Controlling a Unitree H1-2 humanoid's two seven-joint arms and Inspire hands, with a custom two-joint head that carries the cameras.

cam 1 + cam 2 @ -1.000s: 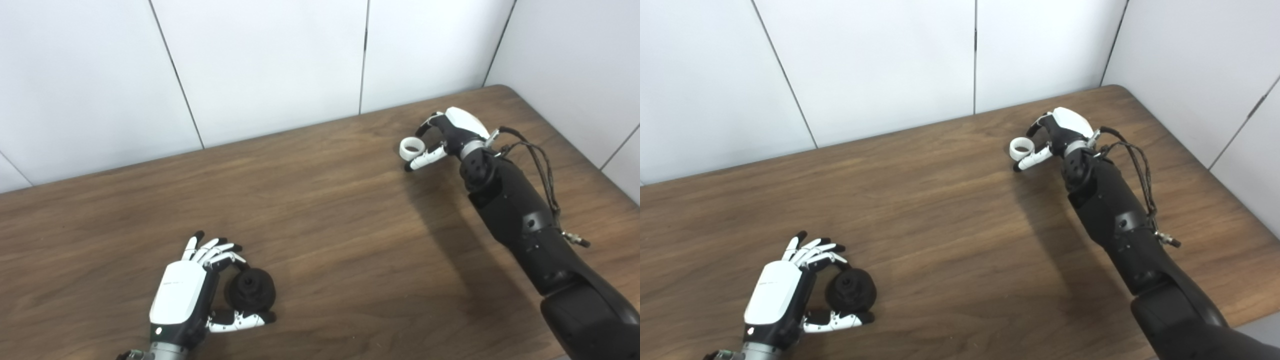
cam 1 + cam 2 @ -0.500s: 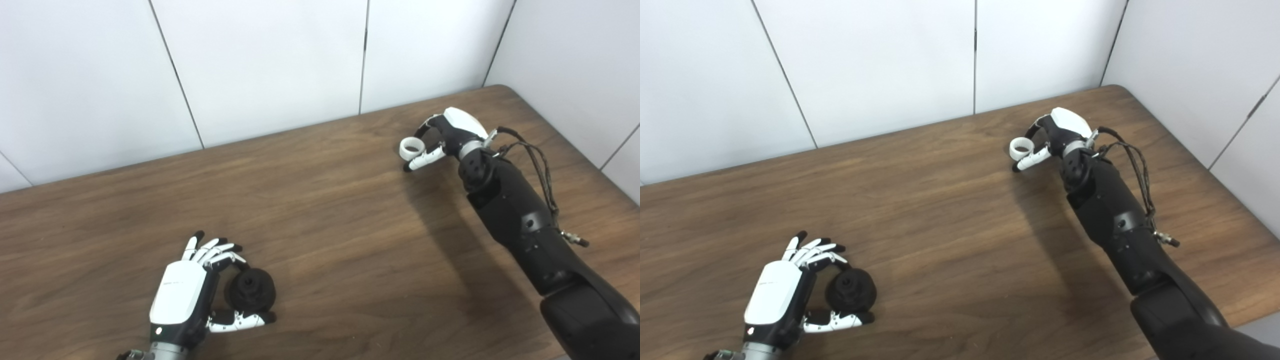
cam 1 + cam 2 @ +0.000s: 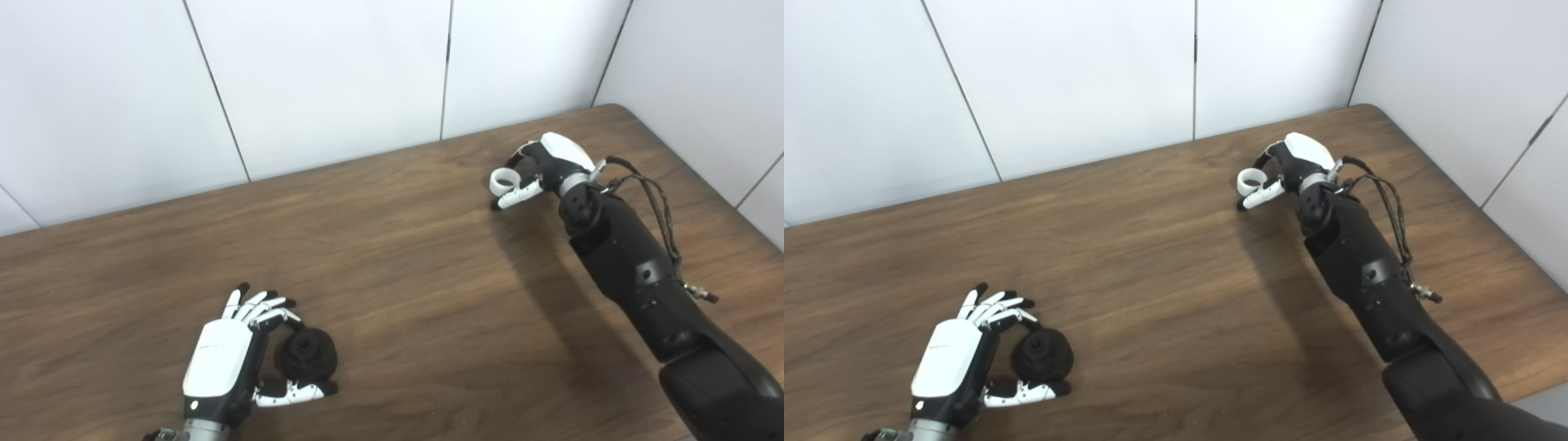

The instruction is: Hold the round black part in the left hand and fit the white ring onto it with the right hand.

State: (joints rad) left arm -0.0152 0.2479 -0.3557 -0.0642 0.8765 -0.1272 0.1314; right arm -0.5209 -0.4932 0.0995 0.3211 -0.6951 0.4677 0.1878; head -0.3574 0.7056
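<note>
White ring (image 3: 504, 180) at right hand (image 3: 548, 164)

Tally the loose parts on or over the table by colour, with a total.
Black: 1, the round black part beside the left hand
White: 1, the white ring at the right hand
Total: 2

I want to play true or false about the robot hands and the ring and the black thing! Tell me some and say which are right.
1. The white ring is at the right hand, between its fingers. True.
2. The white ring is already on the round black part. False: they are far apart across the table.
3. The round black part sits beside the left hand. True.
4. The right hand is closer to the wall than the left hand. True.
5. The ring is black. False: it is white.
</note>
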